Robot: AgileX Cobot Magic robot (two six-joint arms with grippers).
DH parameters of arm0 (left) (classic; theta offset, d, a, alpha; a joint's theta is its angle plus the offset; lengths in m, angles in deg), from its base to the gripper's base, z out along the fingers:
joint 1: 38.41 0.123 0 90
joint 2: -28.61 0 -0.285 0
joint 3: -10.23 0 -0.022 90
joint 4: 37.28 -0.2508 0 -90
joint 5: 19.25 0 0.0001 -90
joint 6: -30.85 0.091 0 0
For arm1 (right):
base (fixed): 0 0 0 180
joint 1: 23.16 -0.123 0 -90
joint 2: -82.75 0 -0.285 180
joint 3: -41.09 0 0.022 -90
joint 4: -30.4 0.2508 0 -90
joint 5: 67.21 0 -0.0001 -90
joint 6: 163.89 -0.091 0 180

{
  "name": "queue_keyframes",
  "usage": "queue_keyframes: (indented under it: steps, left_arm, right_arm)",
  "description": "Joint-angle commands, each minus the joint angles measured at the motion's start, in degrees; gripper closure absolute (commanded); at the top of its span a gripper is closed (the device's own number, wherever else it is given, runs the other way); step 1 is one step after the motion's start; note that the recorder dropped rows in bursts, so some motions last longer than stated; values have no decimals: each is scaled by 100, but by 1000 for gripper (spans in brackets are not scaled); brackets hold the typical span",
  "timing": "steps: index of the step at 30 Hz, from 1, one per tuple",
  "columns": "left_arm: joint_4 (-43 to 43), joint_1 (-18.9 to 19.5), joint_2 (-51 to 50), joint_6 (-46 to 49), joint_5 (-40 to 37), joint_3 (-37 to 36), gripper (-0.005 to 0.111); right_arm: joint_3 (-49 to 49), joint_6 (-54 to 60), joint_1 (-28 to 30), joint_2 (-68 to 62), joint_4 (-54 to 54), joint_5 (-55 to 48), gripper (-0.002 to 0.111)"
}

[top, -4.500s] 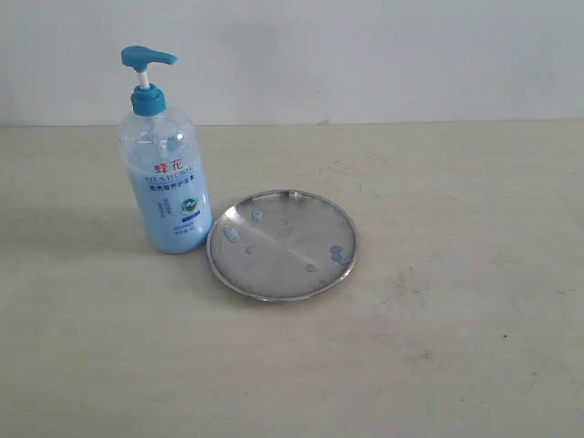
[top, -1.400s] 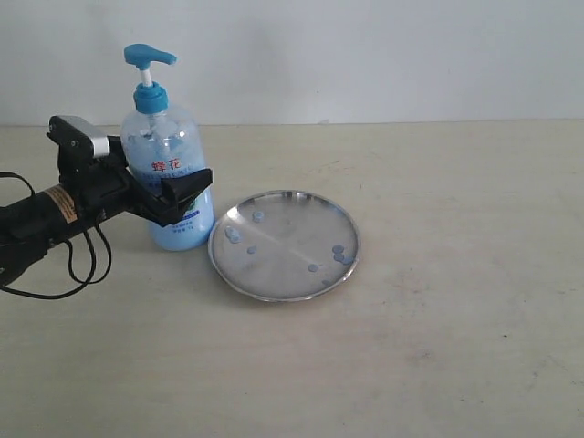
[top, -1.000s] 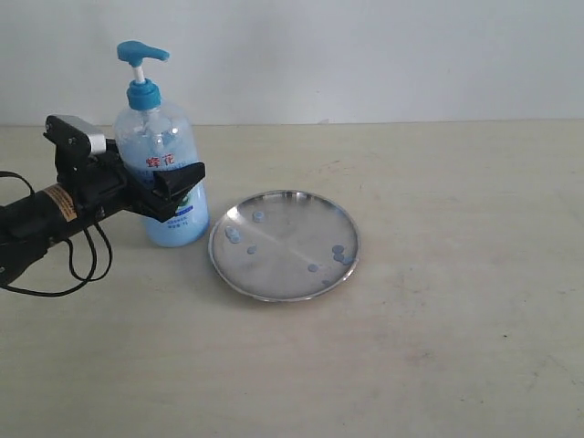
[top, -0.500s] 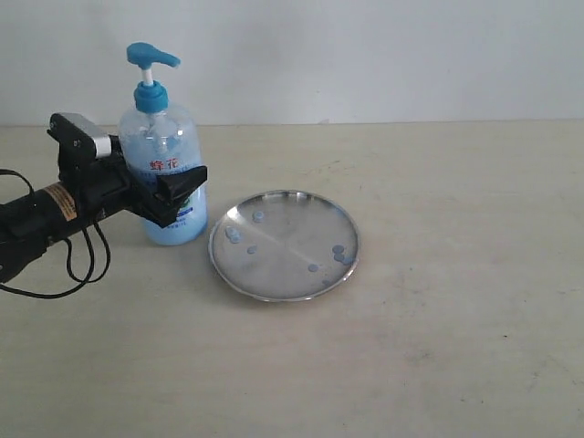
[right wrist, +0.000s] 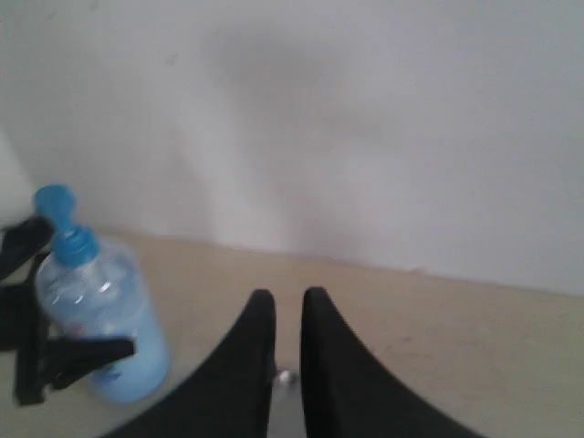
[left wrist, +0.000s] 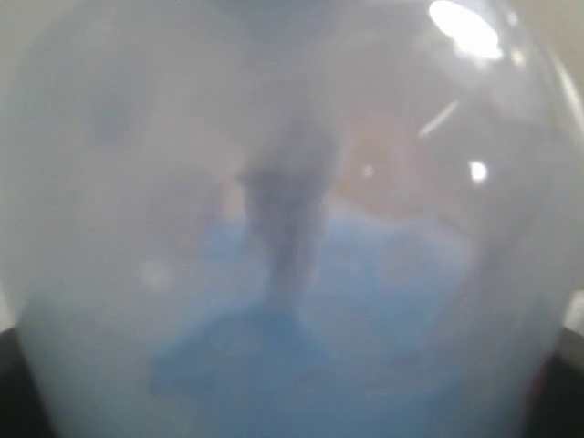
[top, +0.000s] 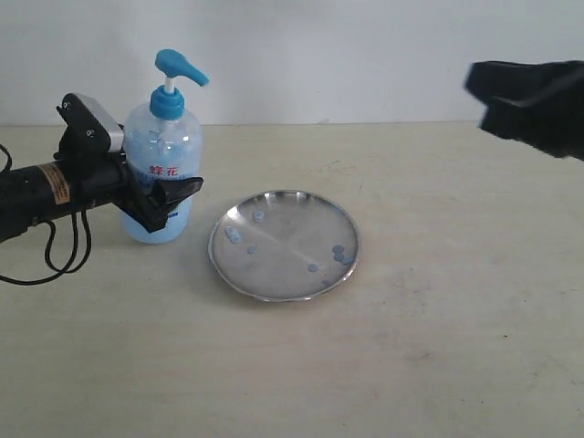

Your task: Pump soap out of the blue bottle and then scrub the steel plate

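Note:
The blue bottle stands left of the steel plate, leaning slightly, with its bright blue pump head pointing right. My left gripper is shut on the bottle's lower body, one black finger across its front. In the left wrist view the bottle fills the picture, blurred. Small bluish soap drops speckle the plate. My right gripper hangs blurred in the air at the upper right, far from both. Its fingers are nearly touching and hold nothing; the bottle shows beyond them.
A beige tabletop runs to a white wall at the back. The left arm and its cable lie along the table at the far left.
The left gripper has shifted the bottle left and tipped it, so the pump head leans right. The right gripper has come into view at the upper right.

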Motion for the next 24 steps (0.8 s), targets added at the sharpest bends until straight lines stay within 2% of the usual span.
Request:
queue_keyframes:
  steps: [1, 4, 7, 9, 12, 14, 18, 24]
  left_arm:
    - [-46, -2, 69, 190, 28, 14, 102]
    - [-56, -2, 69, 201, 27, 14, 102]
    - [-56, -2, 69, 399, 27, 14, 102]
    - [-56, -39, 69, 519, 27, 14, 102]
    - [-36, -159, 69, 519, 4, 14, 102]
    - [-36, -251, 69, 519, -76, 14, 102]
    - [24, -276, 69, 519, -98, 14, 102]
    - [25, -276, 69, 519, -108, 14, 102]
  right_arm:
    - [-1427, -1624, -8, -1349, -2308, 732, 108]
    - [-2149, -1597, -14, -1832, -2168, 1202, 108]
    - [-2716, -1597, -266, -2080, -1976, 1408, 108]
    - [-3252, -1584, -769, -2297, -1976, 1293, 108]
    - [-4049, -1204, -1753, -2838, -1988, 197, 108]
    - [-4400, -1108, -2144, -3217, -1988, -206, 108]
    - [-4805, -1108, -2404, -3836, -1889, -391, 108]
    - [-4979, -1088, -2404, -4008, -1821, -701, 108]
